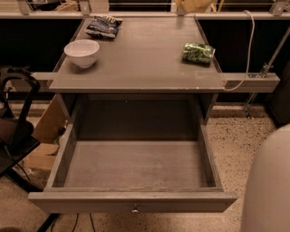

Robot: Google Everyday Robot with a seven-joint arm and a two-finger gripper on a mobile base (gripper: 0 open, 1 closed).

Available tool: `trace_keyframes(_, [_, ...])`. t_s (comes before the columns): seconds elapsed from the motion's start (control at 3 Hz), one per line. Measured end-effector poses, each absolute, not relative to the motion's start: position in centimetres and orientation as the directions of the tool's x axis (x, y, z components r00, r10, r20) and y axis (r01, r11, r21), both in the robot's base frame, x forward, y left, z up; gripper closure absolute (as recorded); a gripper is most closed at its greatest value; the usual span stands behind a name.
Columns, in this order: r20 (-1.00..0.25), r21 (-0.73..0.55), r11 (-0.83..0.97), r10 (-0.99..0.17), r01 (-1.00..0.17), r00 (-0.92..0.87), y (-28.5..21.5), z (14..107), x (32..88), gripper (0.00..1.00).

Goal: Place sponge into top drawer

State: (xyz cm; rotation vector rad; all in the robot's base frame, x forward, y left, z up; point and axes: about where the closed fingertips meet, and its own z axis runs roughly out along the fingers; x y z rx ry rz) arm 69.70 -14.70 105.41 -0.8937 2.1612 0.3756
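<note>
The top drawer is pulled fully open below the grey table. Its inside is bare, and its flat front panel carries a small round metal knob. No sponge shows in the drawer or on the table top. A pale yellowish shape hangs above the far edge of the table, cut off by the top of the view; I cannot tell what it is. My gripper is at that shape, mostly out of view. A white rounded part of my arm shows at the lower right, beside the drawer's right front corner.
On the table stand a white bowl at the left, a dark snack bag at the back left and a green soda can lying at the right. A black chair and cardboard box stand left of the drawer. A cable hangs at the right.
</note>
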Motion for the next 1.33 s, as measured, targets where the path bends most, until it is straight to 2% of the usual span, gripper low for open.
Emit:
trace_keyframes(0.33, [-0.771,-0.030,0.686,-0.479,-0.727,-0.420,-14.9,106.2,66.0,1.00])
trace_keyframes(0.67, [-0.807,-0.131,0.653,-0.507,-0.746,-0.302,-15.2,109.7,58.9,1.00])
trace_keyframes(1.0, [-0.813,-0.238,0.611,-0.551,-0.755,-0.189,-12.9,110.7,53.2,1.00])
trace_keyframes(1.33, [-0.754,-0.270,0.575,-0.625,-0.773,-0.202,-11.1,105.6,50.3,1.00])
